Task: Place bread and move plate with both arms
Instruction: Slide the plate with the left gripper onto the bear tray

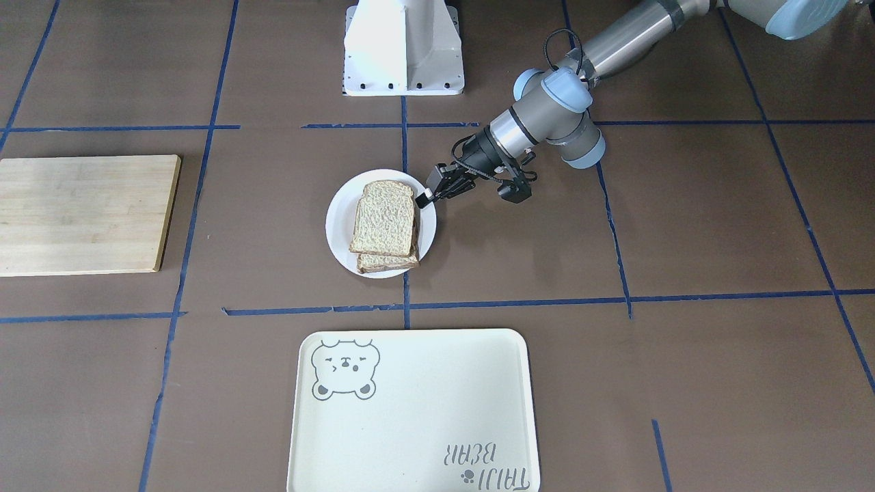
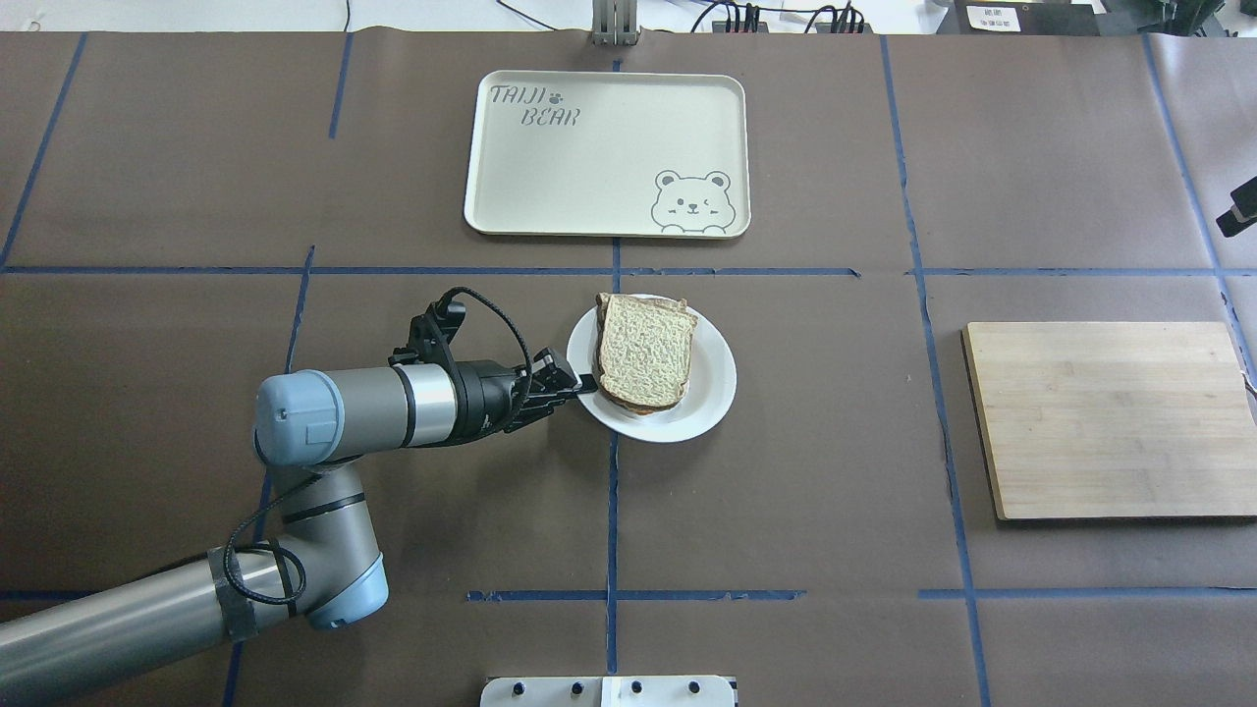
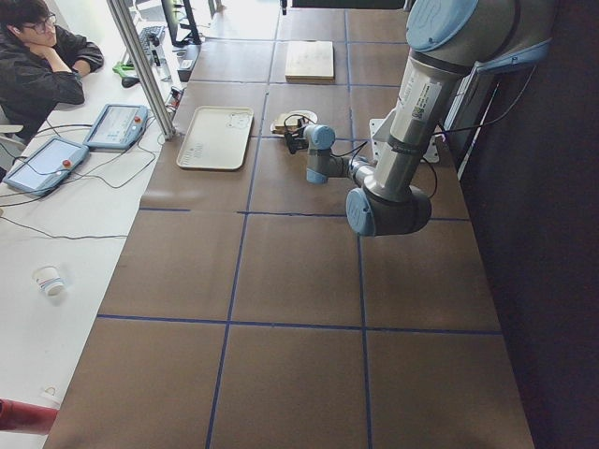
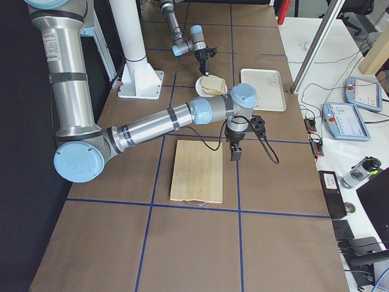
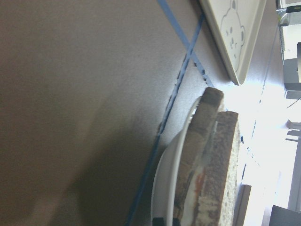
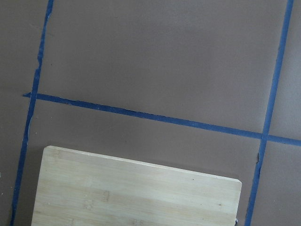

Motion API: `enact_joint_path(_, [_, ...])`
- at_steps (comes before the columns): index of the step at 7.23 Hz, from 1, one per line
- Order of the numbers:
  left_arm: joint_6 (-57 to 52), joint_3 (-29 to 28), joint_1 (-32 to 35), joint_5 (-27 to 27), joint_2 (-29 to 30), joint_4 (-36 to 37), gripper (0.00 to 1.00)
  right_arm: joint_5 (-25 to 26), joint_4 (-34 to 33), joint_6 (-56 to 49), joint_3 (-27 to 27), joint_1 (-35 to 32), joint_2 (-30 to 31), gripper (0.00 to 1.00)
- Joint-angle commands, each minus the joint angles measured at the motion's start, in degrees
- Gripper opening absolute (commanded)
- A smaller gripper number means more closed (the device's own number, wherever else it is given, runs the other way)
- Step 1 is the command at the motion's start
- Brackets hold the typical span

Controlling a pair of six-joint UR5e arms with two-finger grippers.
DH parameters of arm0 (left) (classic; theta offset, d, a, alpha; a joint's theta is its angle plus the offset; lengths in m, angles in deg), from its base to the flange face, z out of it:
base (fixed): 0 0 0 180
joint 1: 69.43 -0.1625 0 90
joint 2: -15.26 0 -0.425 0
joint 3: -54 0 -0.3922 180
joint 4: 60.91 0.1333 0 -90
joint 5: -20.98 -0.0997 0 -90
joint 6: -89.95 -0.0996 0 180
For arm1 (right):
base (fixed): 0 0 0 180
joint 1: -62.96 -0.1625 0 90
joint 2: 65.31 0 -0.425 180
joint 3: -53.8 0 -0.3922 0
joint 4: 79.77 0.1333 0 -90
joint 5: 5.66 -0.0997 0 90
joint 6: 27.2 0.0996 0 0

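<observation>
Bread (image 2: 645, 349) sits stacked on the plate (image 2: 712, 398), its long axis crosswise to the left pincer (image 2: 589, 385), which is nearer and looks pinched onto the plate's rim, while the right pincer (image 4: 234, 156) hangs well apart from the plate, spread or pressed I cannot tell

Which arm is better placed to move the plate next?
Left. The left gripper sits closed on the plate rim; the right gripper hangs far off over the cutting board.
</observation>
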Motion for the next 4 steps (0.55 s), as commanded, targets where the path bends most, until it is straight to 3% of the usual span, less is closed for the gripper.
enact_joint_path(1, [0.53, 0.25, 1.48, -1.05, 2.68, 0.20, 0.00, 0.19, 0.07, -0.08, -0.02, 0.00, 0.10, 1.00])
enact_joint_path(3, [2.89, -2.46, 3.93, -6.23, 5.14, 1.16, 0.00, 0.01, -0.02, 0.27, -0.46, -0.44, 0.01, 1.00])
enact_joint_path(4, [5.87, -6.57, 5.68, -9.73, 8.12, 1.95, 0.00, 0.01, -0.02, 0.27, -0.46, -0.53, 0.19, 1.00])
